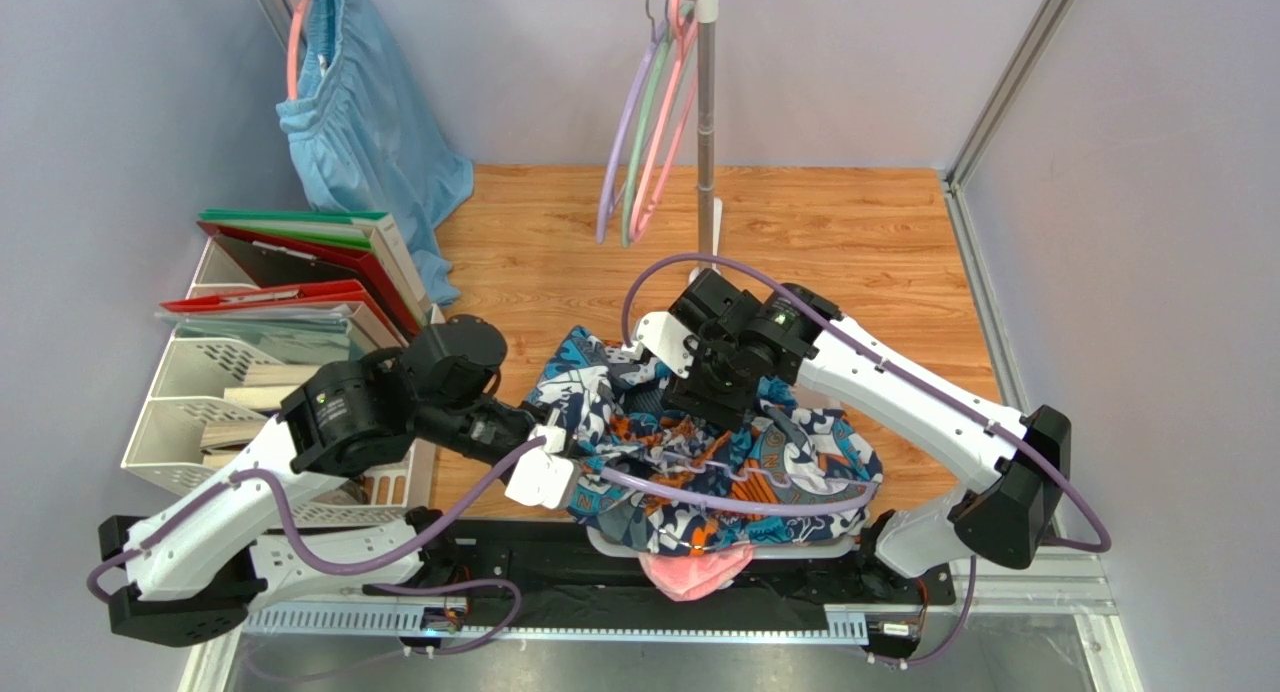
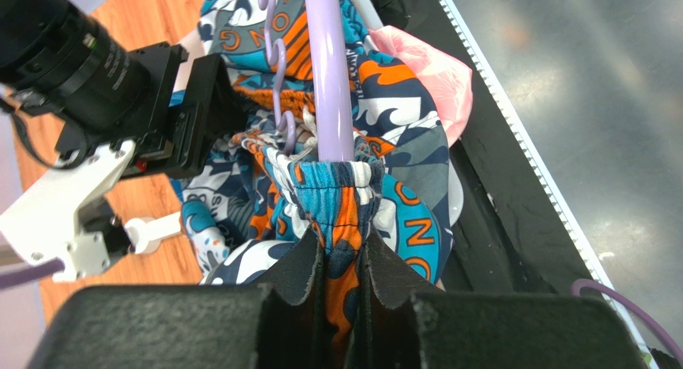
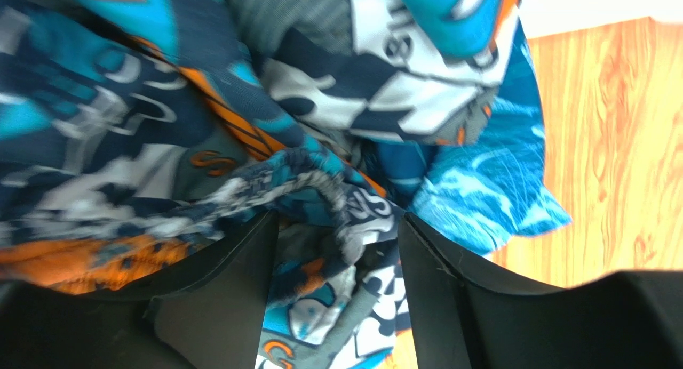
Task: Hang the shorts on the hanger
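Note:
The shorts point(image 1: 706, 452), in orange, teal, navy and white print, lie bunched at the table's near middle. The lavender hanger point(image 2: 329, 89) runs through their gathered waistband, its notched ridges point(image 2: 276, 65) showing beside it; from above, the hanger point(image 1: 751, 503) crosses the heap. My left gripper point(image 2: 346, 245) is shut on the waistband just below the hanger arm, at the heap's left edge point(image 1: 549, 455). My right gripper point(image 3: 337, 225) hangs over the heap's top point(image 1: 706, 395), jaws apart astride a ridge of waistband fabric of the shorts point(image 3: 353, 217).
A pink garment point(image 1: 699, 569) lies under the shorts at the near edge. Light-blue shorts point(image 1: 368, 115) hang on a pink hanger at back left. Spare hangers point(image 1: 646, 122) dangle by the rack pole point(image 1: 703, 107). A file rack point(image 1: 271, 347) stands on the left.

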Motion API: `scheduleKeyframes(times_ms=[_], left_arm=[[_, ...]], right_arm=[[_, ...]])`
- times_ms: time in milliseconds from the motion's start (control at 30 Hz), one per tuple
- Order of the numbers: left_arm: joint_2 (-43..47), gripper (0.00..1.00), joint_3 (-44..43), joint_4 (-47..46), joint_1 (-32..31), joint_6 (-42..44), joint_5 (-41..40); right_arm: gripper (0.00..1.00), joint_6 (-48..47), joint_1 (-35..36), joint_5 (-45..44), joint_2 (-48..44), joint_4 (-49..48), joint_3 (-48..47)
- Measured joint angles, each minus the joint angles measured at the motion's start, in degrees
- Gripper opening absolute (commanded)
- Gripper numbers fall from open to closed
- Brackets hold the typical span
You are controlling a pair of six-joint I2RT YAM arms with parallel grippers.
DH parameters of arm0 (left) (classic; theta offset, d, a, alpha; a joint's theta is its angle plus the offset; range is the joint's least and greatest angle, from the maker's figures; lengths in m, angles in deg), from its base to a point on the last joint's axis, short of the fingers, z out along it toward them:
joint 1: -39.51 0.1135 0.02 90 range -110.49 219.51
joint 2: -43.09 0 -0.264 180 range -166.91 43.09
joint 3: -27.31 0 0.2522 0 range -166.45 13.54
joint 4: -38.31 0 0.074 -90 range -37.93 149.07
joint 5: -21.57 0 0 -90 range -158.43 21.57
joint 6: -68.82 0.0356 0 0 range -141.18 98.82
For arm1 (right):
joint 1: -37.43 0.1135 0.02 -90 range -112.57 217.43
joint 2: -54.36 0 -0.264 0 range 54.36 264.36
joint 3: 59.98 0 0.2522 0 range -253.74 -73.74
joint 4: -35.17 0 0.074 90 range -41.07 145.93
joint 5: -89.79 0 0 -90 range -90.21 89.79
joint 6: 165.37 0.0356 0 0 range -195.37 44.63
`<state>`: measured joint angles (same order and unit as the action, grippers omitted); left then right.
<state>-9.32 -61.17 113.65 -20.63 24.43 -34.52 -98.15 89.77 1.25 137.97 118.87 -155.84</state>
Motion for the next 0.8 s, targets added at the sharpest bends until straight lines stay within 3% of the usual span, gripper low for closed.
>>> scheduleKeyframes(times_ms=[167,333,367,433,467,533,800], left_arm=[[3.1,0.00,0.4,0.0,2.0,-0.7,0.4],[4.2,0.00,0.5,0.0,3.3,-1.4,0.6],[4.2,0.00,0.5,0.0,3.5,-1.4,0.6],[4.3,0.00,0.6,0.0,3.9,-1.6,0.6],[4.3,0.00,0.6,0.0,4.0,-1.6,0.6],[4.5,0.00,0.8,-0.1,4.2,-1.9,0.4],[8.2,0.00,4.5,-3.8,12.9,-9.2,-0.7]], right_arm=[[0.48,0.0,-3.1,-1.7,-1.5,1.8,-0.4],[0.55,0.4,-5.4,-3.4,-4.2,2.5,0.4],[0.51,0.5,-5.6,-3.7,-4.6,2.5,0.9],[0.38,0.7,-6.0,-3.8,-5.4,2.8,2.0],[0.18,0.6,-6.2,-3.8,-5.4,2.8,2.2],[0.00,1.3,-7.0,-3.2,-5.4,2.7,2.2],[0.00,1.3,-16.1,0.8,-9.3,4.2,-0.2]])
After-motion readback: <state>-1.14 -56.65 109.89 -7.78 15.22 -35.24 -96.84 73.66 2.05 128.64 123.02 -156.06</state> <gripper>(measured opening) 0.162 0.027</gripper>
